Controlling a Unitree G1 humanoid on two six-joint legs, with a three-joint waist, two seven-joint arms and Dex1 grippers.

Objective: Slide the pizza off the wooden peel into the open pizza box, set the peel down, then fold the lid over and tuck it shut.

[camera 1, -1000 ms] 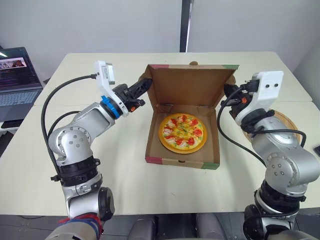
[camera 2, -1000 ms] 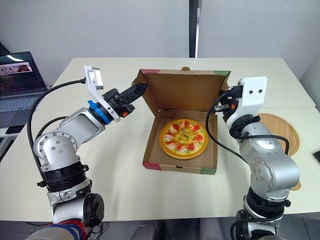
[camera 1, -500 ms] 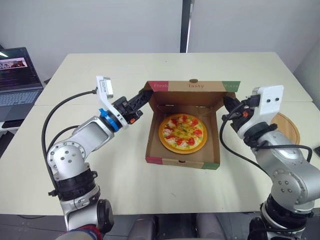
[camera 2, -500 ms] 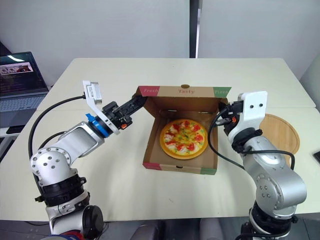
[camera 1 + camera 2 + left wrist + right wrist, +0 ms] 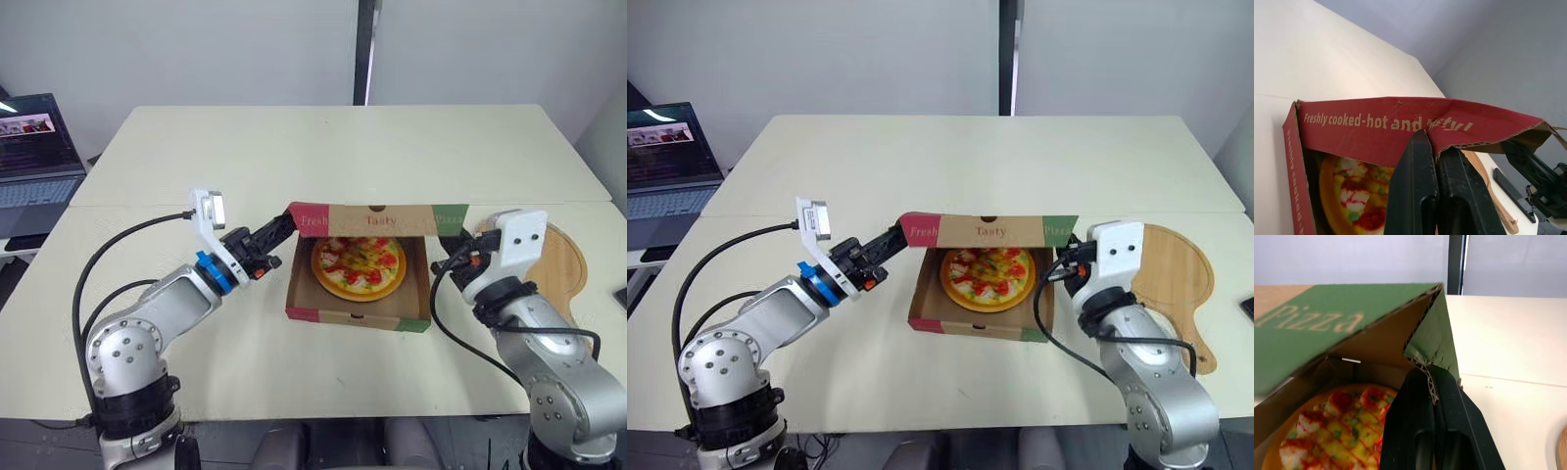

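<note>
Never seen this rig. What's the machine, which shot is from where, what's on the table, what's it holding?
A two-armed humanoid robot. The two wide shots come from a stereo camera on its head, looking down over both arms; the two close-ups come from wrist cameras looking along each arm's jaws. On the table sits a pizza box with a pizza inside; a wooden peel lies to the robot's right, a laptop off to its left. The left jaws are shut on the red corner flap of the lid, the right jaws on its green one, holding it half-folded over the box.
</note>
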